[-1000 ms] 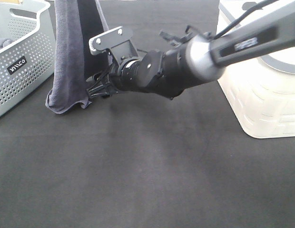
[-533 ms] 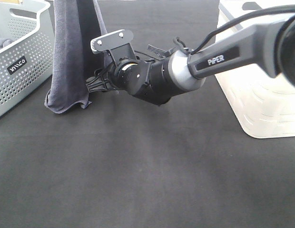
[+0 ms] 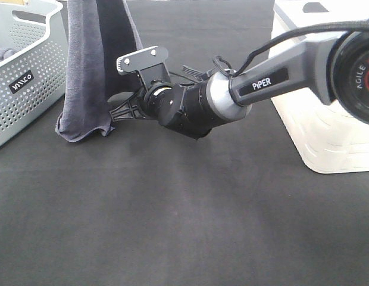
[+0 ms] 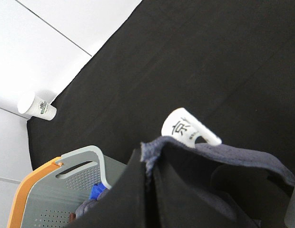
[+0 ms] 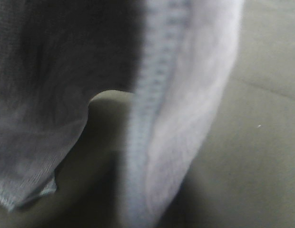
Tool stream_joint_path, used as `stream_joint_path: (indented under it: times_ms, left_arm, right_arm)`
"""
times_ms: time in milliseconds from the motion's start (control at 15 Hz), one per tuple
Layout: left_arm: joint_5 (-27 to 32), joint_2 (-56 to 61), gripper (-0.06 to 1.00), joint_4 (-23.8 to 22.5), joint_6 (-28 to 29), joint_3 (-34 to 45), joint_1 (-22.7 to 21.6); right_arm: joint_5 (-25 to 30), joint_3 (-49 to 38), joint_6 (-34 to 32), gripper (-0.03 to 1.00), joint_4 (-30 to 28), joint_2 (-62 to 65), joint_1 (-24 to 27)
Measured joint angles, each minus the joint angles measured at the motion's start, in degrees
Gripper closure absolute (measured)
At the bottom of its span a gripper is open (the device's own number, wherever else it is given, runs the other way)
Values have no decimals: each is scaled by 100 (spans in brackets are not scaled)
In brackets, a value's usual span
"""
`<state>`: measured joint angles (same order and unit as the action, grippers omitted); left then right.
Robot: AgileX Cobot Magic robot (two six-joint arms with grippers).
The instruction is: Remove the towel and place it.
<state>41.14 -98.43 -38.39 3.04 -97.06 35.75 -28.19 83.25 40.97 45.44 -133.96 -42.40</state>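
One greyish towel [image 3: 89, 65] hanging at the worktop [image 3: 184, 226] rear left, one white tag [image 4: 190, 129] on it, one grey perforated basket [image 3: 30, 77] at the left edge, one white bin [image 3: 327, 131] at the right edge, one black robot arm [image 3: 196, 104] over the middle, one paper cup [image 4: 37, 107] on the worktop at a corner.

A black mat [image 3: 190, 208] covers the table, with white tiled floor [image 4: 38, 52] beyond.

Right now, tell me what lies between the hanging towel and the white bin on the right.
In the exterior high view, only the right arm spans that stretch, its gripper reaching the towel low down; the black mat beneath is bare.
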Motion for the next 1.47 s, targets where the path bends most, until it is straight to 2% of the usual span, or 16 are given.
stream_joint_path:
  times_ms: [67, 200, 267, 333, 467, 667, 733, 800, 933, 1067, 1133, 1267, 1467]
  left_arm:
    - [0, 0, 94, 23, 0, 0, 0]
    - [-6, 6, 94, 74, 6, 0, 0]
    - [-40, 29, 94, 126, 17, 0, 0]
    - [-74, 69, 94, 206, 17, 0, 0]
    - [-212, 178, 94, 418, 17, 0, 0]
    - [-470, 372, 94, 905, 17, 0, -143]
    - [-470, 372, 94, 905, 17, 0, -143]
    - [-642, 476, 94, 1243, 17, 0, -269]
    - [-1014, 659, 94, 2000, 17, 0, -561]
    - [-1249, 751, 94, 2544, 0, 0, -796]
    - [-1306, 762, 94, 3008, 6, 0, -968]
    - [-1432, 791, 94, 3163, 69, 138, -1060]
    - [-2527, 1169, 94, 3180, 642, 1301, -1112]
  right_arm:
    - [-6, 0, -11, 95, 138, 52, 0]
    - [92, 0, 46, 95, 561, 338, 0]
    - [378, 0, 172, 95, 636, 464, 0]
    - [819, 0, 327, 95, 653, 607, 0]
    - [2057, 0, 602, 95, 665, 911, 120]
    - [3810, -6, 653, 95, 602, 1507, 688]
    - [3810, -6, 653, 95, 602, 1507, 688]
    - [4503, -6, 653, 95, 447, 1713, 957]
    - [5661, 46, 630, 95, -115, 2080, 1352]
    - [6715, 178, 487, 95, -831, 2447, 1673]
    - [7575, 487, 292, 95, -1610, 2716, 1862]
    - [8417, 1026, 281, 95, -2590, 2802, 1885]
    - [9431, 2000, 327, 95, -3799, 2802, 1885]
